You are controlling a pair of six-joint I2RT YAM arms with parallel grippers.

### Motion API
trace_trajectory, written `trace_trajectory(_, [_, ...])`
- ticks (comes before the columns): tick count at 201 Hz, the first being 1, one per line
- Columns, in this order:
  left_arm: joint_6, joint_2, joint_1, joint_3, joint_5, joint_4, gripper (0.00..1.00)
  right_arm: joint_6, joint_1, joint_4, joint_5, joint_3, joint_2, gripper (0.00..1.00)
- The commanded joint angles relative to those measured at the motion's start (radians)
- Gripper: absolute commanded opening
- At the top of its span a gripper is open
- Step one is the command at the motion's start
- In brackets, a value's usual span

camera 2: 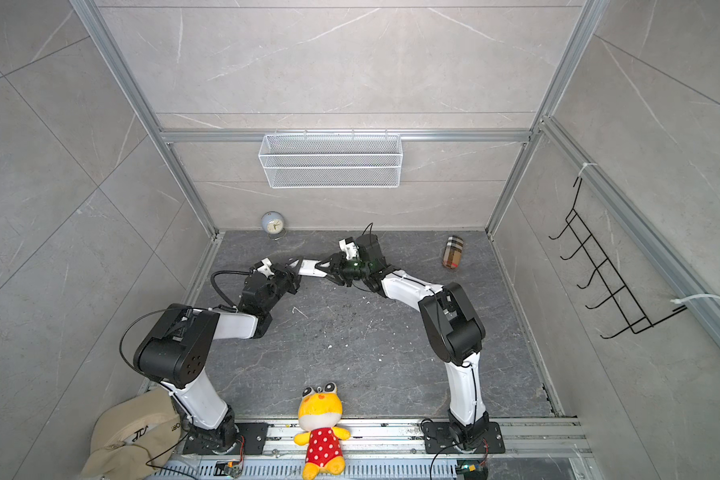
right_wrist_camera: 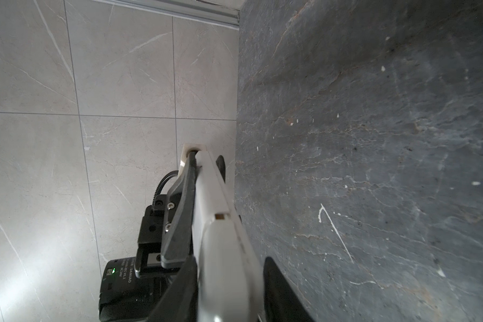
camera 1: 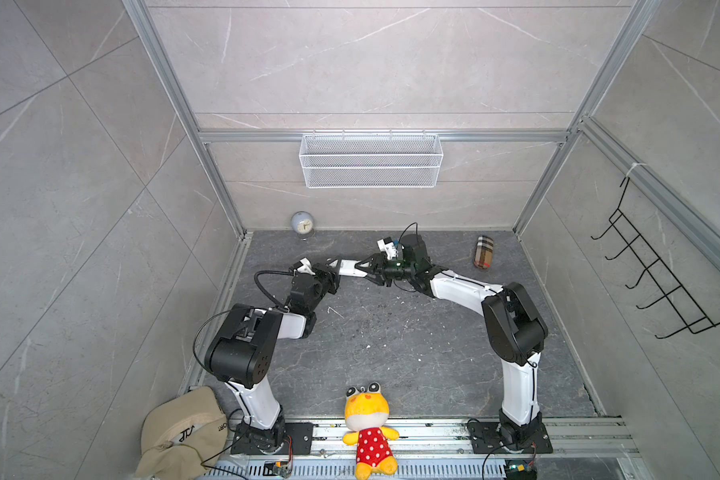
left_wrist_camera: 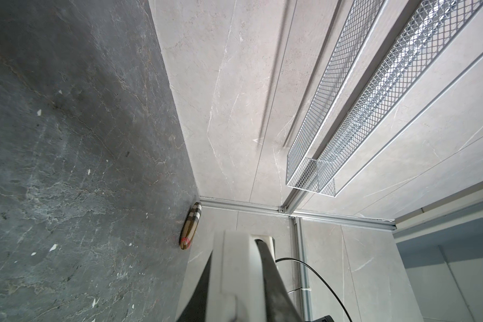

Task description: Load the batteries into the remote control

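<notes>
1. Tabletop (camera 1: 391,353): dark grey stone-look slab with white flecks, walled in by pale tiled panels on three sides.
2. Left arm (camera 1: 242,349) and right arm (camera 1: 512,324): black and white, mounted at 7 and 5 o'clock, both reaching in to meet near 11 o'clock.
3. Wire basket (camera 1: 371,160): white mesh, hung on the back wall at 12 o'clock.
4. Hook rack (camera 1: 657,270): black wire, on the side wall at 3 o'clock.
5. Cap (camera 1: 179,432): beige, off the tabletop at 7 o'clock.
6. Plush toy (camera 1: 368,428): yellow frog-eyed figure in a red spotted outfit, on the front rail at 6 o'clock.
7. Left tool (camera 1: 338,268): clamped tight on one end of the remote control.
8. Right tool (camera 1: 360,271): fingers (right_wrist_camera: 279,284) lie on either side of the remote's other end. Whether they press on it cannot be told.
9. Remote control (camera 1: 351,268): slim and white, held flat between the two tools, raised off the tabletop near 11 o'clock. It shows in both top views (camera 2: 310,268) and close up in the left wrist view (left_wrist_camera: 234,264).
10. Plaid case (camera 1: 484,252): lying at 1 o'clock, well apart from the tools.
11. Alarm clock (camera 1: 303,223): round and pale blue, at the far edge at 11 o'clock
</notes>
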Motion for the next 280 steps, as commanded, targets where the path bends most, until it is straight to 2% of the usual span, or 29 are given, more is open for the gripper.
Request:
trace_trajectory(1, [0.015, -0.047, -0.004, 0.036, 0.000, 0.081, 0.11, 0.010, 0.005, -0.020, 0.023, -0.016, -0.012, 0.39])
trace_trajectory(107, [-0.018, -0.018, -0.008, 0.028, -0.017, 0.125, 0.11, 0.036, 0.003, -0.008, 0.017, 0.020, -0.007, 0.41])
trace_trajectory(168, [-0.131, 0.050, -0.025, 0.037, -0.052, 0.215, 0.11, 0.074, 0.008, 0.010, 0.015, 0.062, 0.000, 0.41])
trace_trajectory(221, [-0.141, 0.056, -0.028, 0.033, -0.067, 0.225, 0.11, 0.082, 0.007, 0.006, 0.017, 0.068, -0.002, 0.41])
trace_trajectory(244, [-0.144, 0.059, -0.028, 0.027, -0.071, 0.225, 0.11, 0.079, 0.006, 0.006, 0.012, 0.071, -0.009, 0.47])
trace_trajectory(267, [-0.149, 0.064, -0.028, 0.024, -0.075, 0.228, 0.11, 0.070, 0.002, 0.004, 0.003, 0.071, -0.019, 0.66])
trace_trajectory(280, [-0.149, 0.064, -0.028, 0.024, -0.077, 0.227, 0.11, 0.065, -0.003, 0.000, -0.001, 0.064, -0.030, 0.71])
